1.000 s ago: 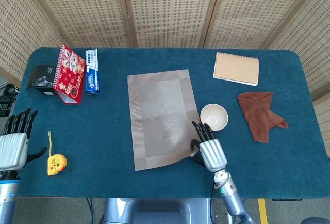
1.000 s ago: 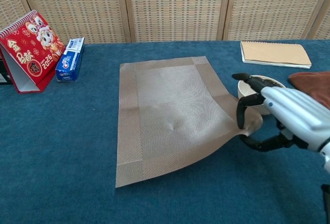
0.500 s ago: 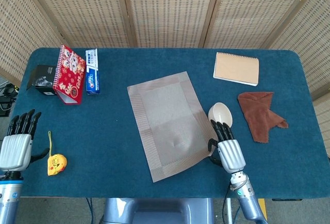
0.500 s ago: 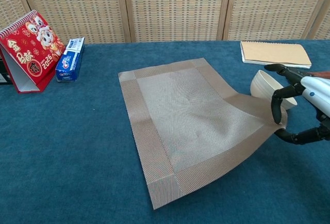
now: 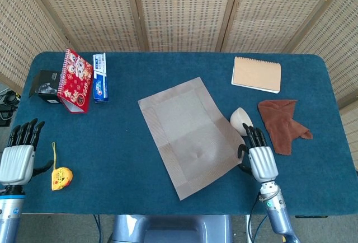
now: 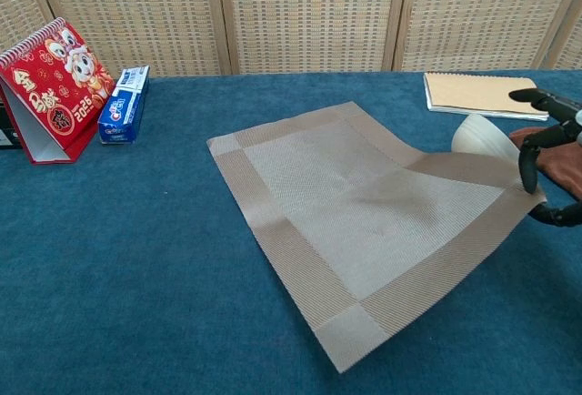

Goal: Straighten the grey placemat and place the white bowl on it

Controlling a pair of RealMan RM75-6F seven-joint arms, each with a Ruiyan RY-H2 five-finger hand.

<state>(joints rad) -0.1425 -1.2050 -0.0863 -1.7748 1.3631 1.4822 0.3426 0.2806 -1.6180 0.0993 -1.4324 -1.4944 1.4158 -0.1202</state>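
Note:
The grey placemat (image 5: 189, 134) (image 6: 368, 222) lies skewed across the middle of the blue table, its near right corner lifted. My right hand (image 5: 260, 159) (image 6: 550, 163) pinches that corner at the mat's right edge. The white bowl (image 5: 240, 120) (image 6: 479, 139) is tipped onto its side just beyond the hand, pressed against the raised mat edge. My left hand (image 5: 18, 156) hovers open at the table's near left edge and holds nothing; the chest view does not show it.
A tan notebook (image 5: 257, 74) lies at the back right and a brown cloth (image 5: 283, 122) right of the bowl. A red calendar (image 5: 75, 80), a blue box (image 5: 99, 77) and a black box (image 5: 46, 85) stand back left. A yellow toy (image 5: 61, 177) lies near my left hand.
My right hand has dragged the mat's near right corner to the right, turning the mat further askew. The bowl has been pushed right and tipped on its side. The left hand stayed put.

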